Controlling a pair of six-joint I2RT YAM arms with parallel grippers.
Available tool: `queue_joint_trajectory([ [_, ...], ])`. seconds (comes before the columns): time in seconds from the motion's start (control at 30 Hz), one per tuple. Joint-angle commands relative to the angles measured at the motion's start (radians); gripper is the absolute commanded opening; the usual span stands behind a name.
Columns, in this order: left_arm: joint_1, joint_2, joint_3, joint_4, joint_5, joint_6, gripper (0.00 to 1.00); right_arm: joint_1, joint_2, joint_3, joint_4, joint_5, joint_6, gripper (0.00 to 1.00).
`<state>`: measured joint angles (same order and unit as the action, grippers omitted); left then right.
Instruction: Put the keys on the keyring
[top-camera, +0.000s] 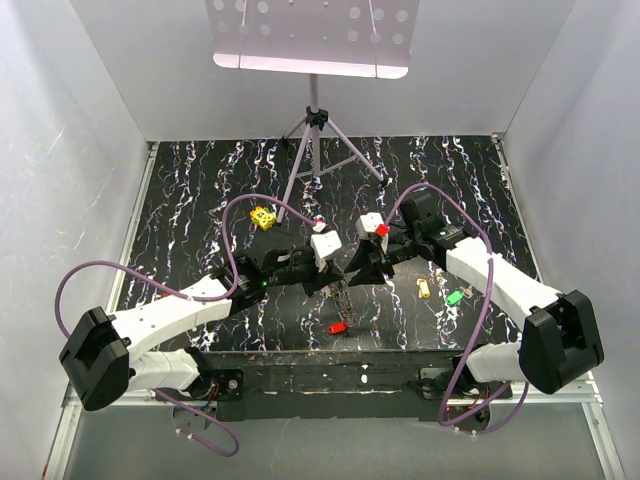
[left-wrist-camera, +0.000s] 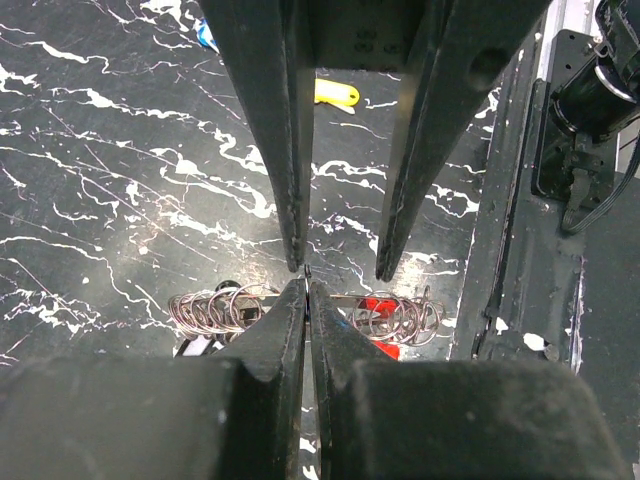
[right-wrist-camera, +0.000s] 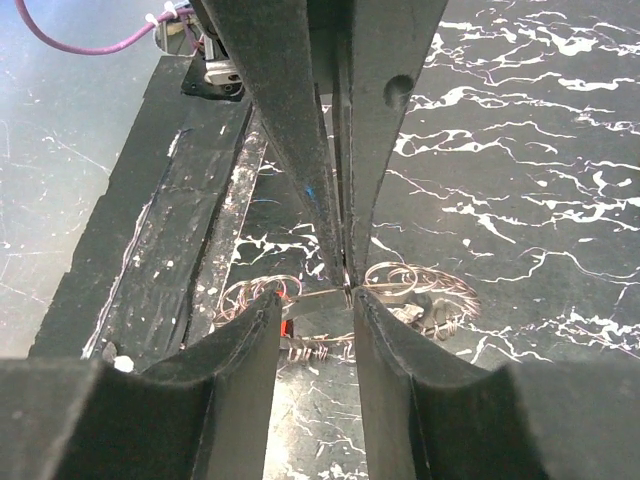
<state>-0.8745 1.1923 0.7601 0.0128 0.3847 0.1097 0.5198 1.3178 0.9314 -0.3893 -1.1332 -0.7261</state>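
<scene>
Both arms reach inward, tips meeting nose-to-nose over desk (top-camera: 200, 200) front-ctr. L jaws pinched shut on keyring (right-wrist-camera: 420, 285) wire there; R jaws part-open, straddling wire, no grip.

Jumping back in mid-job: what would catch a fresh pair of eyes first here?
The two grippers meeting tip to tip over mid-table: the left gripper is pinched shut on the keyring between them, the right gripper facing it with jaws apart. Next, bright keys loose on the black marbled table: a red key just under the ring, a green key and a yellow key beside the right arm.
</scene>
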Motion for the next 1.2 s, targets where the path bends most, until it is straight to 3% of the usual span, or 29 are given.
queue_joint_trajectory([
  [0.0,-0.009,-0.028,-0.004,0.061,0.005,-0.01,0.0,0.016,0.011,-0.019,0.041,-0.025,0.019,0.41],
  [0.3,-0.012,-0.03,-0.008,0.067,0.002,-0.018,0.0,0.022,0.015,-0.017,0.044,-0.022,0.025,0.32],
  [0.4,-0.012,-0.031,-0.011,0.073,0.002,-0.021,0.0,0.026,0.02,-0.016,0.043,-0.023,0.024,0.24],
  [0.57,-0.014,-0.037,-0.021,0.079,-0.004,-0.025,0.0,0.029,0.026,-0.002,0.001,-0.022,-0.013,0.01],
  [0.9,-0.012,-0.046,-0.042,0.09,0.005,-0.044,0.01,0.037,0.024,0.029,-0.056,-0.033,-0.024,0.01],
  [0.97,-0.014,-0.054,-0.054,0.099,0.003,-0.051,0.07,0.037,0.023,0.032,-0.057,-0.028,-0.021,0.01],
  [1.1,-0.012,-0.085,-0.08,0.105,-0.017,-0.073,0.33,0.04,0.021,0.037,-0.063,-0.02,-0.016,0.01],
  [1.17,-0.012,-0.109,-0.102,0.108,-0.029,-0.076,0.42,0.045,0.02,0.04,-0.069,-0.016,-0.018,0.01],
])
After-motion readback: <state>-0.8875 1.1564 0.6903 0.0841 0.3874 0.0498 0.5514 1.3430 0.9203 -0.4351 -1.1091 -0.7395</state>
